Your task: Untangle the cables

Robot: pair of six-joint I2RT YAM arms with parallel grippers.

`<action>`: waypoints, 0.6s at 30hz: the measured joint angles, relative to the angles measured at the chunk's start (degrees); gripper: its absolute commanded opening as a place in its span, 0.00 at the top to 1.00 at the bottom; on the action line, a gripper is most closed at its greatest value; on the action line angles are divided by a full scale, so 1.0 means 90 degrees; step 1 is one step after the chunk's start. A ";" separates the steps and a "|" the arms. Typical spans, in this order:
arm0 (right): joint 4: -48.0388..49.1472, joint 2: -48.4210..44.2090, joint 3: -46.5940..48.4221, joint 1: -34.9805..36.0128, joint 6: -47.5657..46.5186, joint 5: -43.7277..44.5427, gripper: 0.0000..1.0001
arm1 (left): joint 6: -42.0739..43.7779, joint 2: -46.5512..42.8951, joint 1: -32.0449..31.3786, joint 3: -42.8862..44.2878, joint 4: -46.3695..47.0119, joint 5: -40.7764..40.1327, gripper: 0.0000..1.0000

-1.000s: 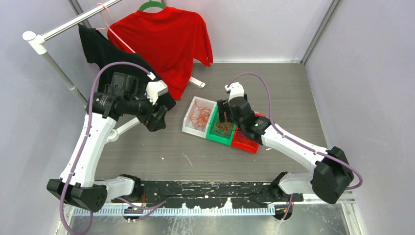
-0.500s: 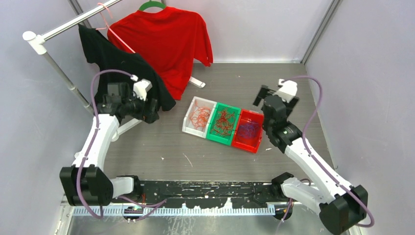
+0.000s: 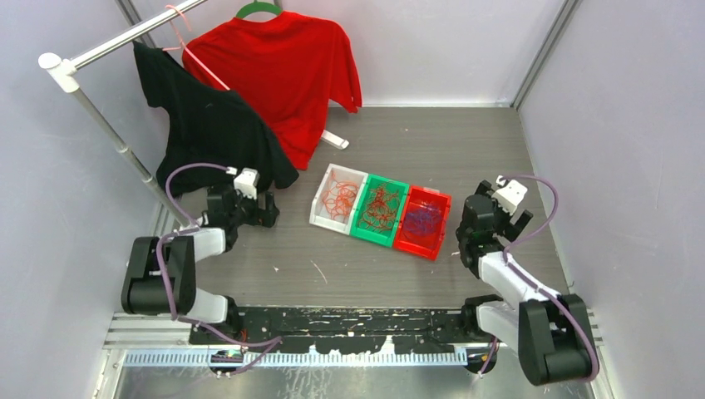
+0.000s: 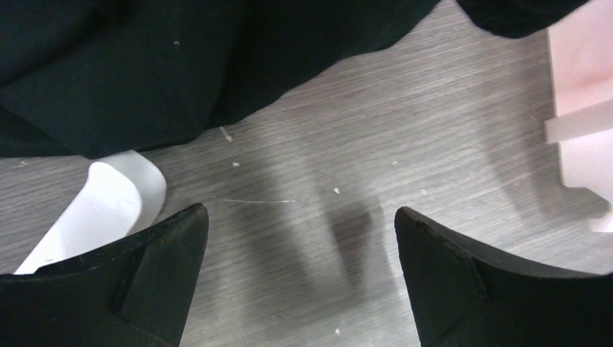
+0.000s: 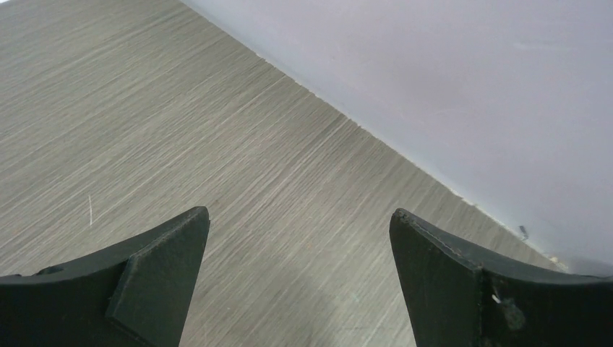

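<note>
Grey wood-grain counter [image 3: 465, 141], walled by pale lilac panels. Three open plastic bins sit at mid-counter, side by side and touching: white bin [image 3: 328, 224] left, green bin [image 3: 372, 238] in the middle, red bin [image 3: 416, 249] right. The cables [image 3: 379, 209] lie inside them (hair-fine, springy loops that mat rather than lie flat): an orange clump [image 3: 337, 199] in the white bin, a red-orange clump [image 3: 386, 203] in the green, a blue-purple clump [image 3: 424, 220] in the red. With roughly one colour per bin, the separating looks done or nearly so.

Both arms are folding back toward their bases, just clear of the bins, still moving rather than at rest. The left fingers [image 4: 184, 231], matt black wedges, stand fully apart over bare counter just beside the hem of a black shirt [image 3: 208, 125] and hold nothing. The right fingers [image 5: 188, 231] are equally wide and empty, aimed at the seam between counter and wall.

At far left a metal rack [image 3: 100, 116] carries the black shirt and a red shirt [image 3: 283, 66], limp cloth that seems to play no part in the task.
</note>
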 measured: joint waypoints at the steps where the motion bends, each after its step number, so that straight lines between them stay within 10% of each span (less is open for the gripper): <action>1: 0.0211 0.0170 -0.0036 -0.0068 0.0046 -0.0090 0.00 | -0.0049 0.0119 0.0005 -0.0129 0.0420 -0.0063 0.00; 10: 0.2042 0.2458 -0.0090 -0.0274 0.0175 -0.1256 0.00 | -0.0325 0.0962 0.0063 -0.1270 0.3849 -0.0478 0.00; 18: 0.3636 0.3650 -0.0257 -0.0308 -0.0199 -0.2776 0.00 | -0.0413 0.0993 0.0002 -0.0967 0.3789 -0.0709 0.05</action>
